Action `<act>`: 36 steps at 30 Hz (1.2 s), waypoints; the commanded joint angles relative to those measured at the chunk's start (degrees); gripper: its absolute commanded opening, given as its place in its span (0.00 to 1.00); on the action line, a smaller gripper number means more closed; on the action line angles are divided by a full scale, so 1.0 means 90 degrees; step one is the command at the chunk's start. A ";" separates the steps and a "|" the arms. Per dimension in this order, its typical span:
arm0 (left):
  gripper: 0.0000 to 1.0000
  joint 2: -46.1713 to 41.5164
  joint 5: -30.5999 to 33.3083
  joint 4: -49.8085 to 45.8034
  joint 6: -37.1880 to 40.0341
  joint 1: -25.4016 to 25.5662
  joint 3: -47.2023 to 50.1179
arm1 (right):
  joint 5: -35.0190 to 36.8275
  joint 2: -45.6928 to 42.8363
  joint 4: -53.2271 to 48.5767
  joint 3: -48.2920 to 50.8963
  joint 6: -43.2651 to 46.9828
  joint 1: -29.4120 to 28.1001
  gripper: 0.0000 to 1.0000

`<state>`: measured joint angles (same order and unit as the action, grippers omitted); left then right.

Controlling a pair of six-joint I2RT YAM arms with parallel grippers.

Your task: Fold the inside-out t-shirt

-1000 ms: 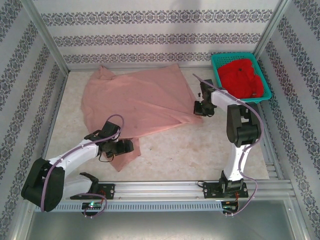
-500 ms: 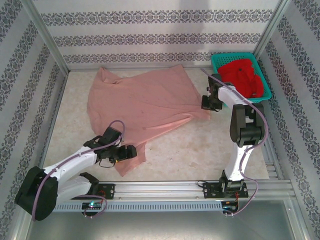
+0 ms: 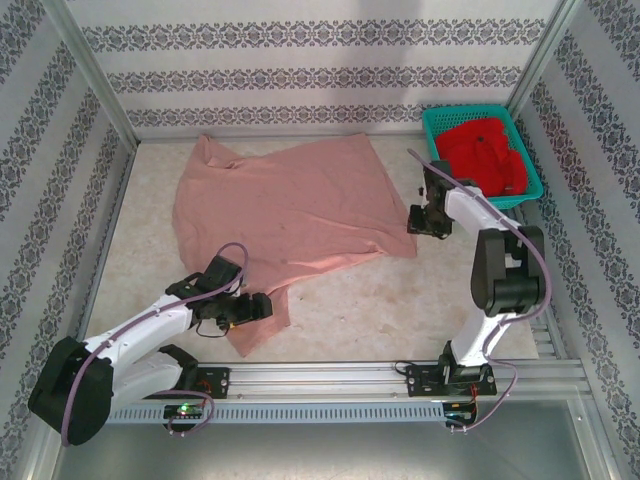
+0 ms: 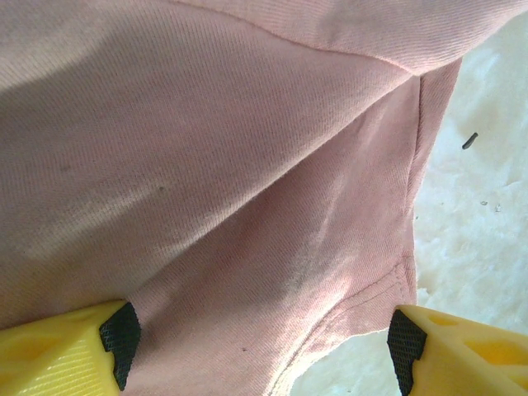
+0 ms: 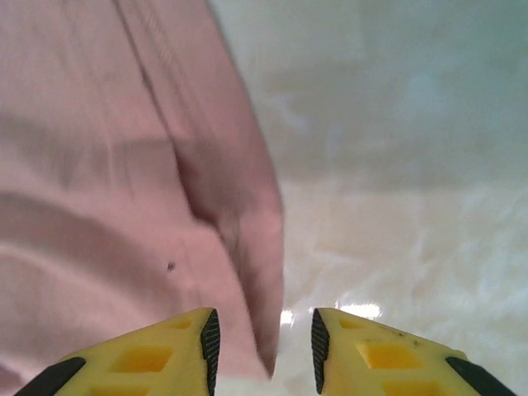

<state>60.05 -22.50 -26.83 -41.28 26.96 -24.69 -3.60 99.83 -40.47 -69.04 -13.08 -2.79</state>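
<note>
The inside-out t-shirt (image 3: 290, 205) is a salmon-pink cloth spread over the far left half of the table, one flap reaching toward the near edge. My left gripper (image 3: 255, 305) hovers over that near flap. In the left wrist view it (image 4: 264, 346) is open wide, with the shirt's stitched hem (image 4: 247, 165) lying under the gap. My right gripper (image 3: 418, 222) is at the shirt's right corner. Seen from the right wrist, it (image 5: 264, 346) is open, and a blurred corner of the shirt (image 5: 99, 206) hangs loose between the pads, narrower than the gap.
A teal basket (image 3: 430, 135) stands at the far right corner with a bright red garment (image 3: 485, 155) in it. Patterned walls close in three sides. A metal rail (image 3: 330, 375) runs along the near edge. Bare tabletop (image 3: 400, 300) lies between the arms.
The right gripper carried the shirt's right corner further right, then opened and let it go. The shirt now lies slightly further right. The left arm drew back slightly toward the near edge.
</note>
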 commanded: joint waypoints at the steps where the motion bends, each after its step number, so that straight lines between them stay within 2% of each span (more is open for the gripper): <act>1: 0.81 -0.0032 0.0000 -0.0484 -0.0087 0.0073 0.0084 | -0.0340 -0.0350 -0.0015 0.0526 -0.0196 -0.0121 0.39; 4: 0.81 -0.0046 0.0014 -0.0467 -0.0083 0.0076 0.0087 | -0.0374 -0.0350 0.0112 0.0774 -0.0260 -0.0169 0.40; 11: 0.81 -0.0052 0.0046 -0.0438 -0.0045 0.0076 0.0096 | -0.0258 0.0230 0.0196 0.0530 -0.0197 -0.0164 0.37; 15: 0.81 -0.0095 0.0084 -0.0455 -0.0068 0.0078 0.0097 | -0.0274 0.0288 0.0264 0.0494 -0.0179 -0.0121 0.23; 19: 0.81 -0.0087 0.0117 -0.0465 -0.0079 0.0077 0.0108 | -0.0276 0.0258 0.0243 0.0452 -0.0130 -0.0045 0.04; 21: 0.81 -0.0081 0.0145 -0.0467 -0.0082 0.0074 0.0116 | -0.0205 0.0171 0.0204 0.0448 -0.0109 0.0003 0.00; 26: 0.81 -0.0068 0.0253 -0.0536 -0.0130 0.0090 0.0131 | 0.0372 -0.0091 -0.0142 0.0305 -0.0001 0.0072 0.00; 30: 0.81 0.0020 0.0316 -0.0590 -0.0131 0.0153 0.0117 | 0.0516 -0.0073 -0.0264 0.0112 0.0036 0.0114 0.00; 34: 0.81 0.0063 0.0377 -0.0619 -0.0111 0.0188 0.0087 | 0.0140 0.0016 -0.0232 0.0067 -0.0014 0.0105 0.01; 36: 0.81 0.0059 0.0388 -0.0614 -0.0109 0.0188 0.0087 | -0.0213 -0.0077 -0.0114 0.0250 -0.0068 0.0095 0.11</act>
<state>59.88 -20.97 -27.68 -41.30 27.81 -24.71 -2.44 100.64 -40.91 -67.61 -13.69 -2.35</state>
